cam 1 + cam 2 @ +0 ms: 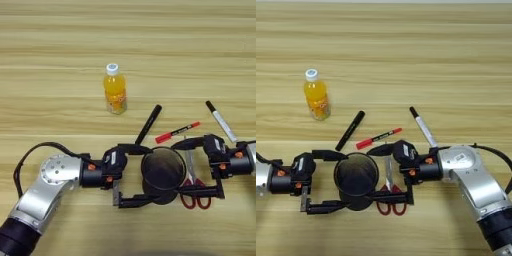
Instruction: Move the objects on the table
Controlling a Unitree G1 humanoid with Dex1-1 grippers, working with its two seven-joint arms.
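A black mesh pen cup (162,171) stands upright near the table's front. My left gripper (149,175) comes in from the left, open, with one finger past the cup's far side and the other past its near side. My right gripper (372,174) faces it from the right, also open, with its fingers (186,144) reaching over the red-handled scissors (193,192) that lie flat beside the cup. Behind the cup lie a black marker (148,125), a red pen (177,132) and a white black-capped marker (221,121). The orange-drink bottle (115,89) stands further back.
The light wooden table (60,60) stretches wide behind and to both sides of the things. My left arm's silver forearm (47,187) crosses the near left corner, and the right forearm (476,185) crosses the near right.
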